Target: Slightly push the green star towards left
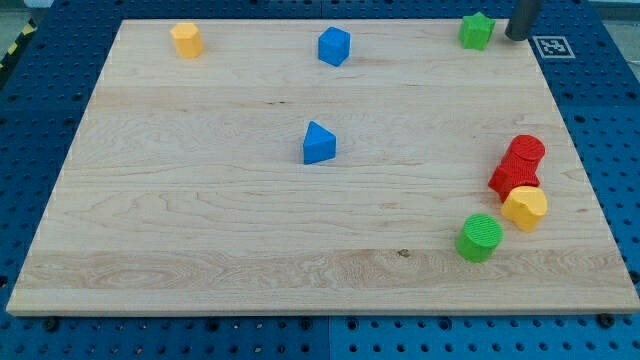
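The green star [477,31] lies at the top right of the wooden board [200,230], near its top edge. My tip [516,36] is the lower end of the dark rod that comes down at the view's top right. It stands just to the right of the green star, with a small gap between them.
A yellow hexagonal block [186,40] and a blue block [334,46] lie along the top edge. A blue block [319,143] lies near the middle. At the right, two red blocks [519,165], a yellow block [525,208] and a green cylinder [480,238] cluster together.
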